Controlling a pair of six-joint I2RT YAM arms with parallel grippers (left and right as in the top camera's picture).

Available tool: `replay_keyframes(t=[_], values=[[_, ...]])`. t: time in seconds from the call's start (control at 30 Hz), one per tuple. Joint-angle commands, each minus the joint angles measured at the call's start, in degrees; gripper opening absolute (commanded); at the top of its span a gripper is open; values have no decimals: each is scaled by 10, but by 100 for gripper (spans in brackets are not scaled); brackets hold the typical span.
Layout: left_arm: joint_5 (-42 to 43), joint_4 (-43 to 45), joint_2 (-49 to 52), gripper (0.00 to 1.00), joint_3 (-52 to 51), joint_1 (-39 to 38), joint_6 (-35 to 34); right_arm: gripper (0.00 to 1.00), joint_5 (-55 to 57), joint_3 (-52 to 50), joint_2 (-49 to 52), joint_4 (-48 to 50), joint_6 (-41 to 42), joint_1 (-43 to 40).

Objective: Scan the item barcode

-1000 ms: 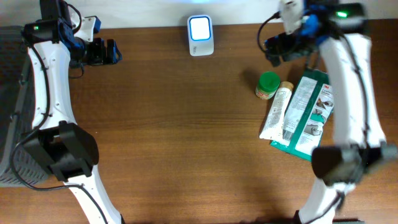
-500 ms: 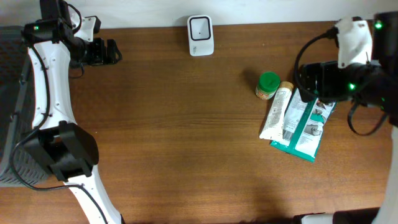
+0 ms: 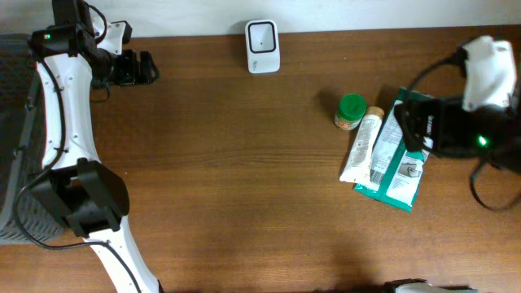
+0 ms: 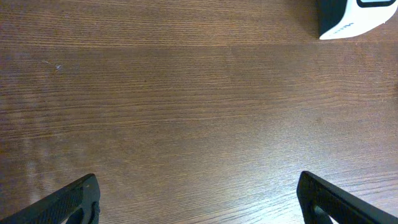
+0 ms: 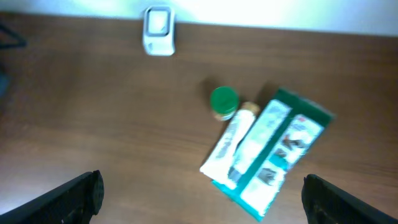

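The white barcode scanner (image 3: 262, 46) stands at the table's back edge; its corner (image 4: 357, 15) shows in the left wrist view, and it appears small and far (image 5: 158, 30) in the right wrist view. The items lie together at the right: a green-lidded jar (image 3: 351, 111) (image 5: 224, 102), a white tube (image 3: 361, 146) (image 5: 233, 146) and a green-and-white flat package (image 3: 399, 159) (image 5: 277, 155). My right gripper (image 3: 417, 124) (image 5: 202, 199) hovers high over the package's right side, open and empty. My left gripper (image 3: 134, 68) (image 4: 199, 205) sits open at the back left, over bare wood.
The wooden table (image 3: 228, 179) stretches between the two arms. A dark grey bin or crate (image 3: 12, 146) stands on the table at its left end. The right arm's cables (image 3: 488, 187) hang at the far right.
My right arm swung from the back of the table toward the right edge and now hangs over the package. The scanner's lit screen went dark. The left arm stayed put.
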Motion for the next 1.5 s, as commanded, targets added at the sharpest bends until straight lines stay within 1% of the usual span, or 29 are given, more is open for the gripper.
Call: replay_keyframes(t=[0.0, 0.07, 0.13, 0.23, 0.27, 0.33, 0.37, 0.47, 0.57, 0.63, 0.7, 0.83, 0.93, 0.97, 1.03, 1.07, 1.47], values=[[8, 0, -3, 99, 10, 4, -5, 98, 110, -18, -49, 18, 1, 3], [8, 0, -3, 99, 10, 4, -5, 98, 115, -77, -91, 87, -31, 3], [8, 0, -3, 99, 10, 4, -5, 98, 114, -151, -131, 160, -44, 3], [8, 0, -3, 99, 10, 4, -5, 98, 111, -360, -233, 342, -56, 2], [8, 0, -3, 99, 10, 4, -5, 98, 111, -461, -284, 428, -56, 2], [8, 0, -3, 99, 10, 4, -5, 98, 103, -629, -369, 570, -56, 2], [8, 0, -3, 99, 10, 4, -5, 98, 96, -675, -394, 609, -56, 2], [8, 0, -3, 99, 10, 4, -5, 98, 42, -899, -518, 789, -56, -14], [8, 0, -3, 99, 10, 4, -5, 98, 36, -1057, -606, 921, -56, -14], [8, 0, -3, 99, 10, 4, -5, 98, 36, -1146, -664, 987, -56, -13], [8, 0, -3, 99, 10, 4, -5, 98, 33, -1216, -723, 1014, -56, -12], [8, 0, -3, 99, 10, 4, -5, 98, 23, -1304, -814, 1019, -56, -12], [8, 0, -3, 99, 10, 4, -5, 98, -5, -1342, -819, 1015, -56, -11], [8, 0, -3, 99, 10, 4, -5, 98, -12, -1348, -819, 1007, -56, -11], [8, 0, -3, 99, 10, 4, -5, 98, -27, -1349, -819, 947, -54, -8], [8, 0, -3, 99, 10, 4, -5, 98, -29, -1349, -819, 933, -54, -8], [8, 0, -3, 99, 10, 4, -5, 98, -29, -1349, -819, 933, -54, -9]])
